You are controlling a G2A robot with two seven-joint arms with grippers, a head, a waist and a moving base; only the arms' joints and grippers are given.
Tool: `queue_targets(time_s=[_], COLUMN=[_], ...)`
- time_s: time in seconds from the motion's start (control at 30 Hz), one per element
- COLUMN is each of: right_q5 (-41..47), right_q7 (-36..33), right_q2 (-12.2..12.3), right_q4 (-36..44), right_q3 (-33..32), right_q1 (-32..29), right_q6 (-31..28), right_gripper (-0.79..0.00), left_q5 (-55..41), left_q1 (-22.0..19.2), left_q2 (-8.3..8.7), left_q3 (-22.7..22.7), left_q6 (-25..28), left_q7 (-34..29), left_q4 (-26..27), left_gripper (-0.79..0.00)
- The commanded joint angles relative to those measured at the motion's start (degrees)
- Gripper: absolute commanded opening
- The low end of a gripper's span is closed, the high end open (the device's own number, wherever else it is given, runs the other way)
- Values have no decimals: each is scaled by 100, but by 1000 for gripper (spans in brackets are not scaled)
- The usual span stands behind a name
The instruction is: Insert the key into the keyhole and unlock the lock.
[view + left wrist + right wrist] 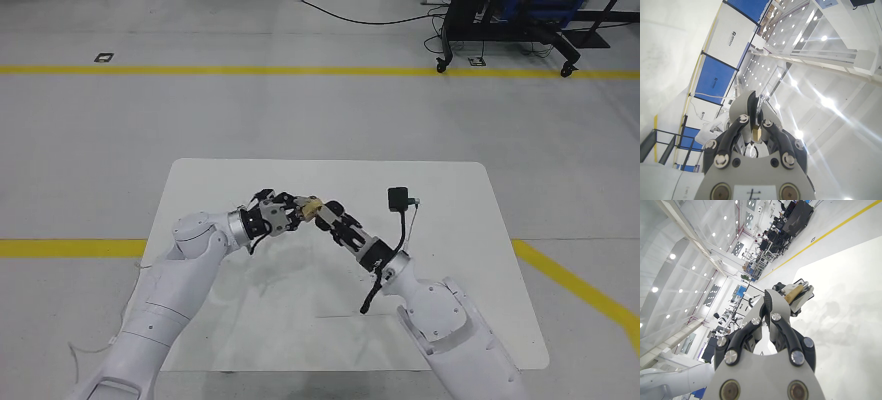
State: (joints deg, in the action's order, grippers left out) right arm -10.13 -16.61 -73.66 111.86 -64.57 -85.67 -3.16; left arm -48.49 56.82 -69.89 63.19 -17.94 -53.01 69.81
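Left hand [758,99] clamping lock [757,134], shackle [758,111] in left wrist view, right hand [765,306] closed.

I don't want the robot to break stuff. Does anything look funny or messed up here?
Nothing looks broken, spilled or crooked. The small brass padlock with a silver shackle sits pinched in the left gripper, held up above the white table, right next to the shut right gripper. That fits the unlocking job.
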Motion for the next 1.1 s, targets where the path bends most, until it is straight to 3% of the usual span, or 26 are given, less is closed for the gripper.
queue_targets(time_s=[0.0,0.1,0.23,0.33,1.07], right_q5=[305,922,2202,2485,2992], right_q7=[-231,-718,-1439,-1662,-1973], right_q2=[24,49,41,39,70], right_q4=[51,-34,-518,-788,-1090], right_q3=[-104,-208,-254,-255,-224], right_q1=[-128,-197,-10,136,269], right_q6=[-161,-310,-535,-579,-608], right_gripper=[-680,-489,-499,-471,-486], left_q5=[208,480,647,622,812], left_q1=[52,111,175,204,308], left_q2=[17,38,52,54,73], left_q3=[34,32,13,46,175], left_q6=[268,536,767,881,1266], left_q7=[94,46,-116,-140,9], left_q4=[119,319,455,477,643], left_gripper=[-785,-785,-785,-785,-785])
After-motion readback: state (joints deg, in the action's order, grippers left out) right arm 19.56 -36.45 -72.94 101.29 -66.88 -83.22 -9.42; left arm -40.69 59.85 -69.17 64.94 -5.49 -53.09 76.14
